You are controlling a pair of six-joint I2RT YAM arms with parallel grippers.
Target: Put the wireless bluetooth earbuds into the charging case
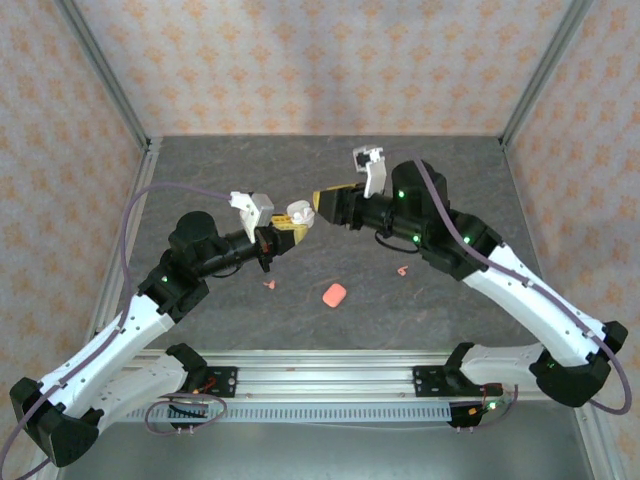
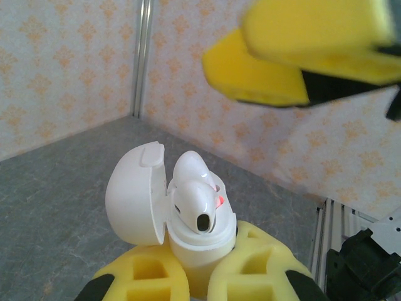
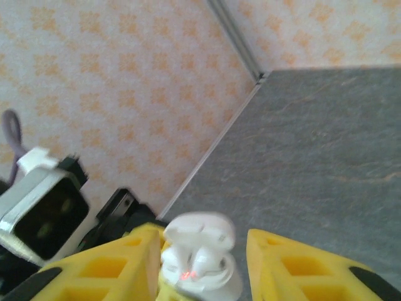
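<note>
My left gripper point(image 1: 289, 226) is shut on the body of a white charging case point(image 2: 202, 246), held above the table with its lid point(image 2: 134, 192) swung open to the left. Two whitish earbuds point(image 2: 198, 202) sit in its wells, a red light glowing beside them. My right gripper point(image 1: 318, 203) is open just above the case. In the right wrist view its yellow fingers point(image 3: 128, 266) stand on either side of the case point(image 3: 202, 260), and the right-hand finger is clearly apart from it. Two coral-pink earbuds point(image 1: 268, 284) point(image 1: 402, 270) lie on the grey table.
A coral-pink case point(image 1: 334, 295) lies shut on the table between the two arms, toward the front. Patterned walls and metal posts point(image 1: 103, 70) close in the table on three sides. A slotted rail point(image 1: 320, 378) runs along the near edge.
</note>
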